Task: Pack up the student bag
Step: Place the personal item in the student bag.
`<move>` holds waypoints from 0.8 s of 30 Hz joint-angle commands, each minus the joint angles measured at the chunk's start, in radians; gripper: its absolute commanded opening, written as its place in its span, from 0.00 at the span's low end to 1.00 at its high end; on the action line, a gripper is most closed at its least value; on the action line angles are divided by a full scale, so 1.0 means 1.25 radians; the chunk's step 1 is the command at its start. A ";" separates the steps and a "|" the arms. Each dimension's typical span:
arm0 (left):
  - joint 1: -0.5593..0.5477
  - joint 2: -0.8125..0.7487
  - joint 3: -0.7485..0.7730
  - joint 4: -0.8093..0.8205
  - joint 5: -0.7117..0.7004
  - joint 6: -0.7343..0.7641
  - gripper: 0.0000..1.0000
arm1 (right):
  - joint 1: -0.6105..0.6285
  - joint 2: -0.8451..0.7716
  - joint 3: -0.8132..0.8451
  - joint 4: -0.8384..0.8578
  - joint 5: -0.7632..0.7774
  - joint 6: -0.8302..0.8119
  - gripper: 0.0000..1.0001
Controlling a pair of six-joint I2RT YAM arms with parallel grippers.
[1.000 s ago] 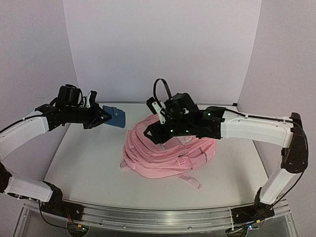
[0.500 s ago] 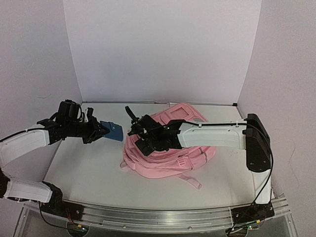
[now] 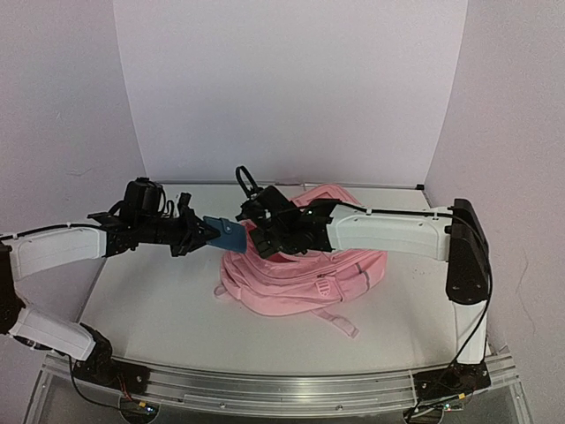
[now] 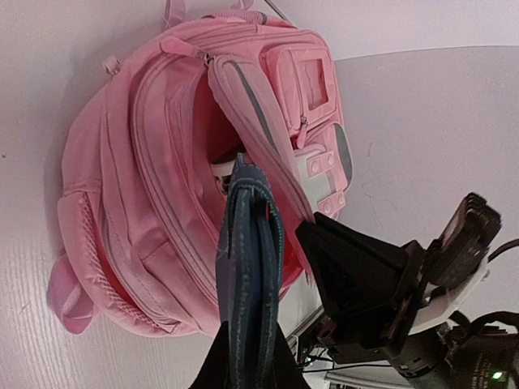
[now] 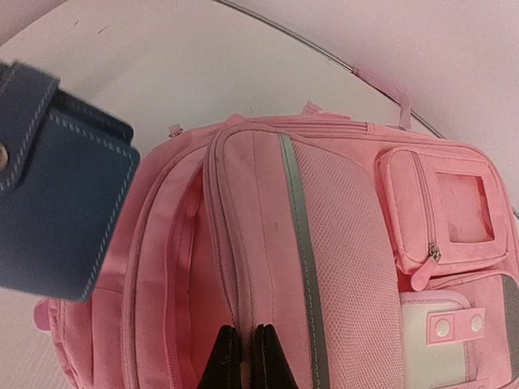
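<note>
Pinching up the front flap (image 5: 259,243) of the backpack (image 3: 300,274), flat on the surface (image 3: 150,300), with the right pincer (image 5: 241,352) to keep its mouth open; gripping a blue wallet (image 4: 250,267) edge-on in the left pincer (image 4: 246,369) at that gap.

Light: bright, even, diffuse, from overhead.
Shadows: faint; darkest inside the student bag (image 5: 268,235) opening, just left of the right gripper (image 5: 243,332) jaws.
Blur: blue wallet (image 5: 57,186), up-left of those jaws, slightly soft.

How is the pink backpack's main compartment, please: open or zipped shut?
Open: the pink backpack gapes behind its front panel, which the right gripper pinches; the left gripper aims a blue wallet at the gap.
</note>
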 commanded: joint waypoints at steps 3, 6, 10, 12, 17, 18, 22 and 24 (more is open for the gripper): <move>-0.121 0.125 0.128 0.127 -0.013 -0.032 0.00 | -0.058 -0.145 -0.041 0.089 -0.037 0.094 0.00; -0.142 0.169 0.165 0.137 -0.015 -0.039 0.00 | -0.062 -0.166 -0.056 0.100 -0.036 0.106 0.00; -0.148 0.206 0.153 0.208 -0.021 -0.087 0.00 | -0.062 -0.191 -0.086 0.125 -0.043 0.117 0.00; -0.154 0.229 0.148 0.239 -0.039 -0.107 0.00 | -0.062 -0.197 -0.096 0.134 -0.048 0.121 0.00; -0.169 0.279 0.146 0.317 -0.069 -0.152 0.00 | -0.062 -0.201 -0.116 0.154 -0.067 0.138 0.00; -0.176 0.288 0.152 0.322 -0.066 -0.156 0.00 | -0.062 -0.200 -0.118 0.156 -0.068 0.139 0.00; -0.212 0.323 0.175 0.315 -0.065 -0.160 0.00 | -0.062 -0.188 -0.113 0.160 -0.059 0.143 0.00; -0.224 0.343 0.175 0.315 -0.067 -0.172 0.00 | -0.062 -0.184 -0.107 0.160 -0.057 0.146 0.00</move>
